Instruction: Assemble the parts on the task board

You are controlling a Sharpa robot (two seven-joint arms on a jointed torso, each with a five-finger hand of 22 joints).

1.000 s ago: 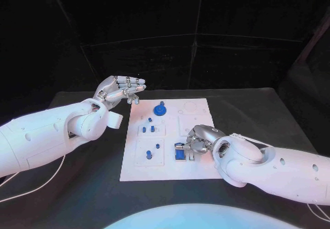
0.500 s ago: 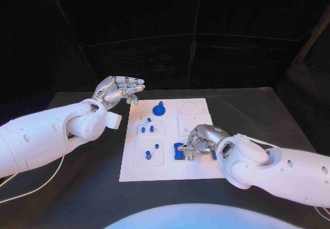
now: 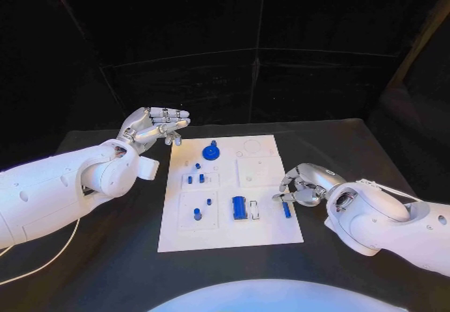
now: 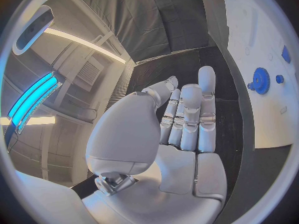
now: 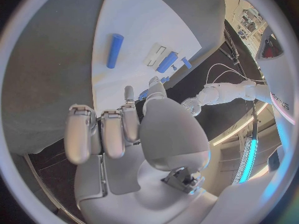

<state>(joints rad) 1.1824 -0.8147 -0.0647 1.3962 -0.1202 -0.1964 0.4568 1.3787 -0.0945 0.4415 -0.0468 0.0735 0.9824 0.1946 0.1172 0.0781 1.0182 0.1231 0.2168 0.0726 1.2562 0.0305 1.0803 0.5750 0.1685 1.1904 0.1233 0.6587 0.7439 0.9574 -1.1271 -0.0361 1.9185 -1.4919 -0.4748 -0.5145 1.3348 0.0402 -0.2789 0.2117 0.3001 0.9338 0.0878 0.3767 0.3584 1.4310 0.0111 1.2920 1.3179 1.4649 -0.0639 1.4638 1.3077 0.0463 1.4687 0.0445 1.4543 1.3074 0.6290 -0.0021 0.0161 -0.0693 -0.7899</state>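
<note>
Right hand: fingers curled in, nothing between them, at the task board's right edge, just beside a loose blue rod. Left hand: fingers bent, holding nothing, off the board's far left corner. Blue gear sits on the board's far end.

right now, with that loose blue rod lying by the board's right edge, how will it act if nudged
The blue rod looks round and slim, so it will probably roll. It lies near the task board edge and may slip off. It looks rigid and likely light.

arms: smooth white shells | left hand, right hand: silver, segmented fingers | thin white cable at left arm
</note>
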